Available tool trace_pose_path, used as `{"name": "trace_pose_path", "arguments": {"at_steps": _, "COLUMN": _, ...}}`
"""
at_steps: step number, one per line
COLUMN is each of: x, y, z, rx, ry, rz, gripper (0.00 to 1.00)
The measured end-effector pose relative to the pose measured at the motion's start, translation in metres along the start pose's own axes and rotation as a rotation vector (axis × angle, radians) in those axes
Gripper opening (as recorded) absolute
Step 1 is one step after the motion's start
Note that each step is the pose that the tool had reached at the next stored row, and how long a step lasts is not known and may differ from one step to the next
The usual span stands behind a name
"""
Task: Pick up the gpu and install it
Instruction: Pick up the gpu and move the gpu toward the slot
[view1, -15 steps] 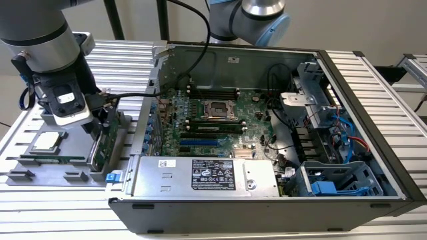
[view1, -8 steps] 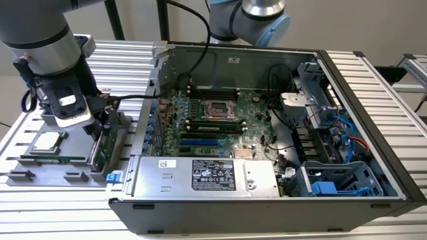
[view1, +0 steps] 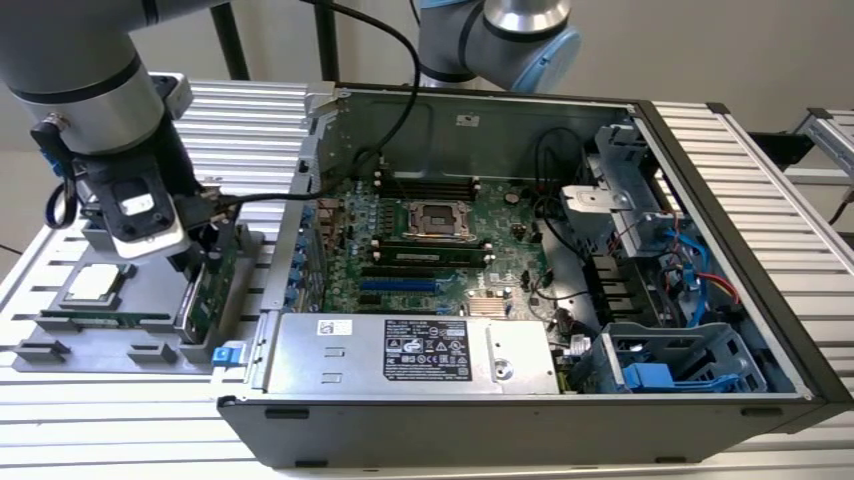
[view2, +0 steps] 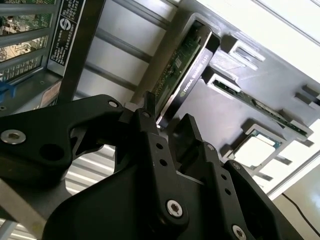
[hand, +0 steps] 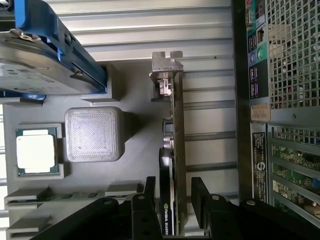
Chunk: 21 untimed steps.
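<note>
In the exterior view, the gripper (view1: 200, 250) was down low over the gray tray (view1: 80, 350), next to the open computer case (view1: 534, 420). The gpu (view1: 198, 292) stood on its edge in a slot of that tray, right under the gripper. A square chip (view1: 91, 285) and a long memory stick (view1: 100, 320) lay in the same tray, near it. The tray was just beside the case wall. I think a crooked lift could bump the card on that wall.

In the first wrist view, the gripper (hand: 173, 189) was open. One of its fingers (hand: 200, 192) was on each side of the gpu (hand: 176, 125), and they were not pinching it. The card did not look quite in the middle of the gap. One finger might touch first and push the card over in its slot. The fingers were around the middle of the card. Held by the middle, the card might not tip down.

In the second wrist view, the gripper (view2: 167, 125) was also spread apart, with the gpu (view2: 182, 70) running between the fingers (view2: 192, 135). The card was thin and looked smooth. A weak squeeze could let it slip. A hard squeeze on its little parts could hurt them.
</note>
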<state>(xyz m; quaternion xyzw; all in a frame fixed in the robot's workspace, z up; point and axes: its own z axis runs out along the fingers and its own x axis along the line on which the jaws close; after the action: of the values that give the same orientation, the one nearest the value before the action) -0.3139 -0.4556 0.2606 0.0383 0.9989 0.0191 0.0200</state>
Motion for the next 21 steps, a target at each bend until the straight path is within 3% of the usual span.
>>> {"name": "trace_pose_path", "arguments": {"at_steps": 21, "x": 0.0023, "y": -0.0006, "z": 0.0107, "rx": 0.0000, "ry": -0.0001, "rz": 0.000, "gripper": 1.00}}
